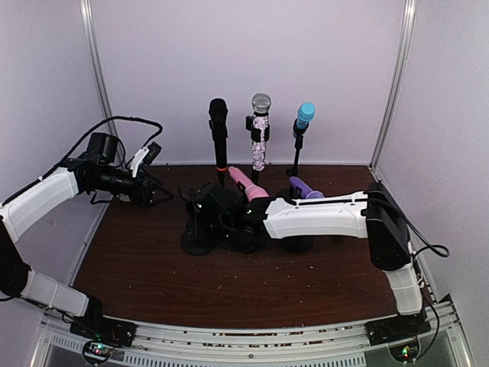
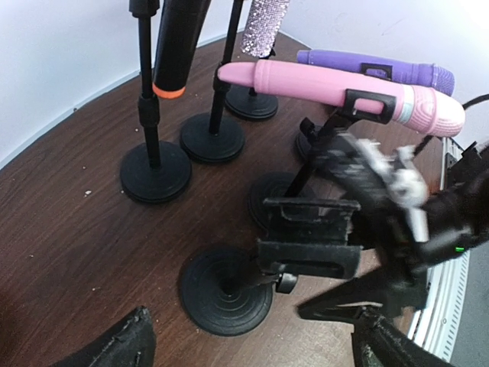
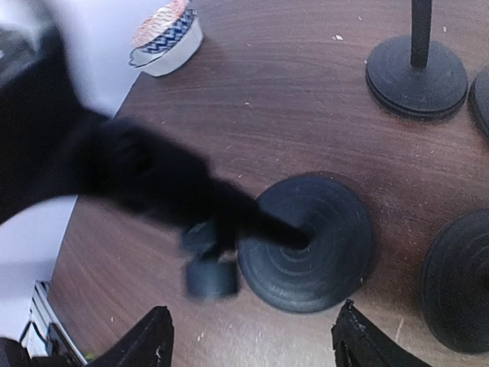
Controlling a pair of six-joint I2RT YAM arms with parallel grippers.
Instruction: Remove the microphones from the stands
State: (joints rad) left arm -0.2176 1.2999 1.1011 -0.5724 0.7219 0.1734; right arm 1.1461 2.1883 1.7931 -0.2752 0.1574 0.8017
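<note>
Several microphones sit in black stands: a black one with an orange ring (image 1: 218, 138), a glittery one (image 1: 260, 130), a blue one (image 1: 304, 118), a tilted pink one (image 2: 344, 88) and a purple one (image 2: 382, 70). The nearest stand (image 2: 225, 289) carries an empty clamp (image 2: 309, 229). My right gripper (image 3: 256, 348) hovers over that stand's round base (image 3: 306, 241), open, nothing between its fingers. The stand's upper part is a dark blur in the right wrist view. At the left, my left gripper (image 2: 248, 348) faces the same stand from a distance, open and empty.
A small white dish with a blue pattern (image 3: 164, 34) sits near the table's far left corner. The other stand bases (image 2: 157, 172) crowd close together behind and to the right of the nearest one. White booth walls enclose the table.
</note>
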